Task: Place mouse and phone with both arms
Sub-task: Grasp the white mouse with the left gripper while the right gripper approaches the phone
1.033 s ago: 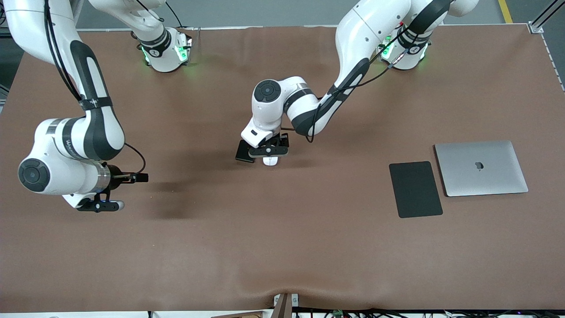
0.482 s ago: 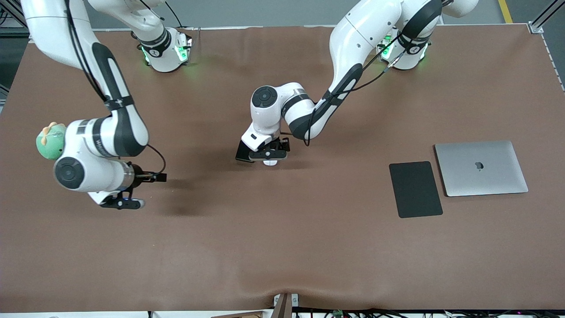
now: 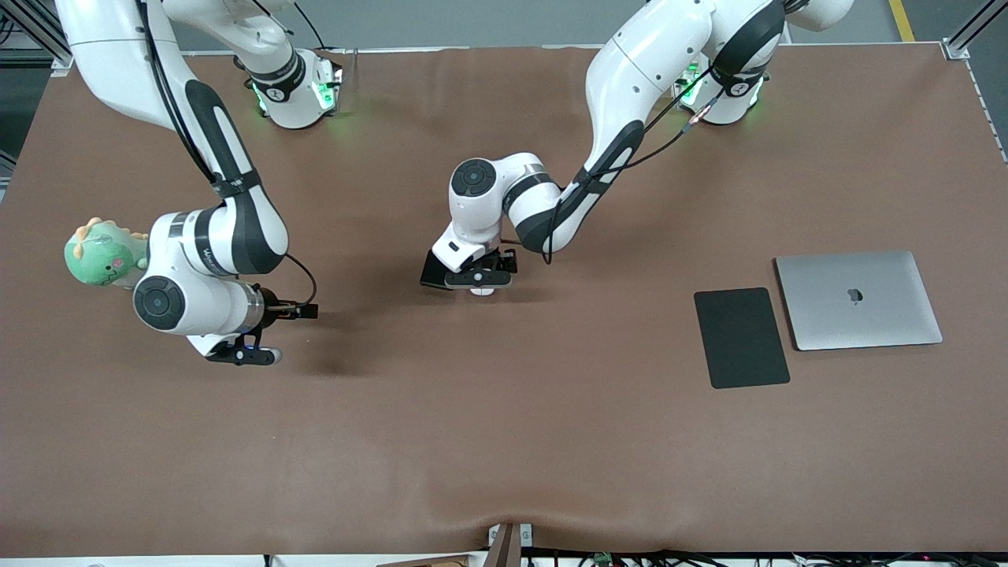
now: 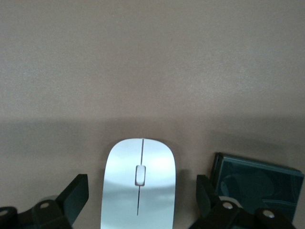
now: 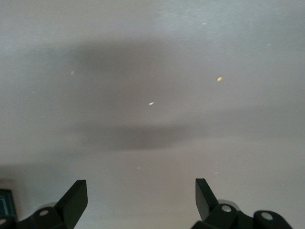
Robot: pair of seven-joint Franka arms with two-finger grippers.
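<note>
The white mouse (image 4: 139,183) lies on the brown table near its middle, and only its tip (image 3: 482,290) shows in the front view. The glossy black phone (image 3: 431,273) lies right beside it, toward the right arm's end, and also shows in the left wrist view (image 4: 257,179). My left gripper (image 3: 480,277) is low over the mouse, open, with one finger on each side and a gap to each (image 4: 141,195). My right gripper (image 3: 240,356) is open and empty over bare table toward the right arm's end (image 5: 141,195).
A flat matte black mouse pad (image 3: 740,337) and a closed silver laptop (image 3: 857,299) lie side by side toward the left arm's end. A green plush toy (image 3: 102,253) sits near the table edge at the right arm's end.
My right arm has swung toward the table's middle, uncovering the green plush toy. My left gripper has sunk a little over the mouse and covers more of it.
</note>
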